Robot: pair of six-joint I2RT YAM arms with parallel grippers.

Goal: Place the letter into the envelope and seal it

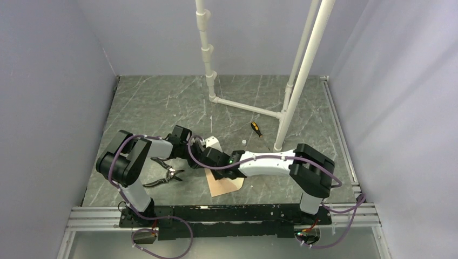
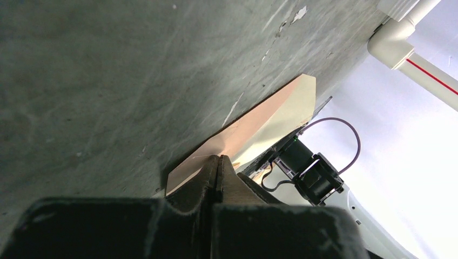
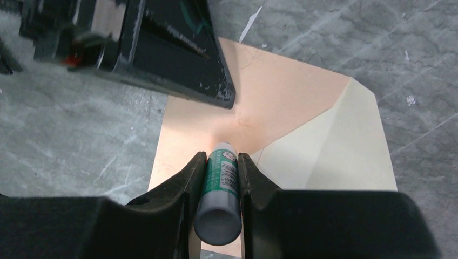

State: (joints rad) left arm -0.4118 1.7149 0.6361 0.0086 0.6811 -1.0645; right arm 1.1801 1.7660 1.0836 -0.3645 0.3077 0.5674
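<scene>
The envelope [image 1: 227, 186] lies flat between the arms, its pale pointed flap [image 1: 213, 143] open and pointing away. In the right wrist view its tan body [image 3: 286, 97] and pale flap [image 3: 335, 145] fill the middle. My right gripper [image 3: 222, 162] is shut on a green-labelled glue stick [image 3: 220, 183], whose tip points down at the tan paper near the flap fold. My left gripper [image 2: 217, 162] is shut, its tips resting on the envelope [image 2: 243, 132]; its fingers [image 3: 216, 89] show as a black wedge in the right wrist view. No separate letter sheet shows.
Black pliers [image 1: 164, 175] lie left of the envelope. A screwdriver [image 1: 255, 128] and a small white cap [image 1: 244, 142] lie behind the right arm. A white pipe frame [image 1: 246, 107] stands at the back, and grey walls close in the table.
</scene>
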